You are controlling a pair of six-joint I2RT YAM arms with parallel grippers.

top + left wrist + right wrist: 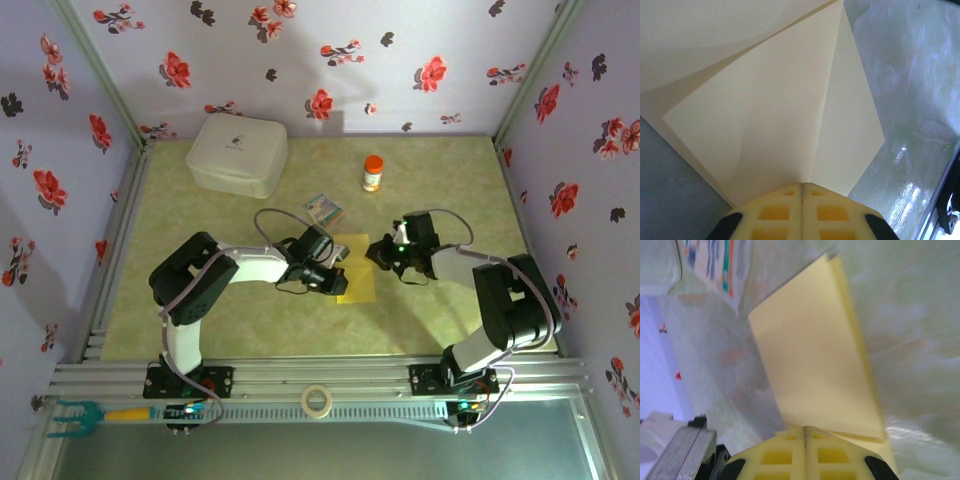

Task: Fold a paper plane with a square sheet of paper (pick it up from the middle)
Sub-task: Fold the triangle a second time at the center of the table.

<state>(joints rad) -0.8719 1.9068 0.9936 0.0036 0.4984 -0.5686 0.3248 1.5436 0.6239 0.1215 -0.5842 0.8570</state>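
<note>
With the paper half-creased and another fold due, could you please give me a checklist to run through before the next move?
1. Left pincer shut at the thin yellow square sheet of paper: ok.
2. Right pincer shut at its edge: ok.
3. Either pincer really pinching paper: cannot tell.
4. Small colourful printed packet apart from the sheet: ok.
5. Sheet already a pointed dart: not ok.

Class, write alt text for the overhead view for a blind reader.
The left gripper and right gripper, both shut, meet at a folded yellow paper. Beyond it lie a white box, a bottle and a packet.
</note>
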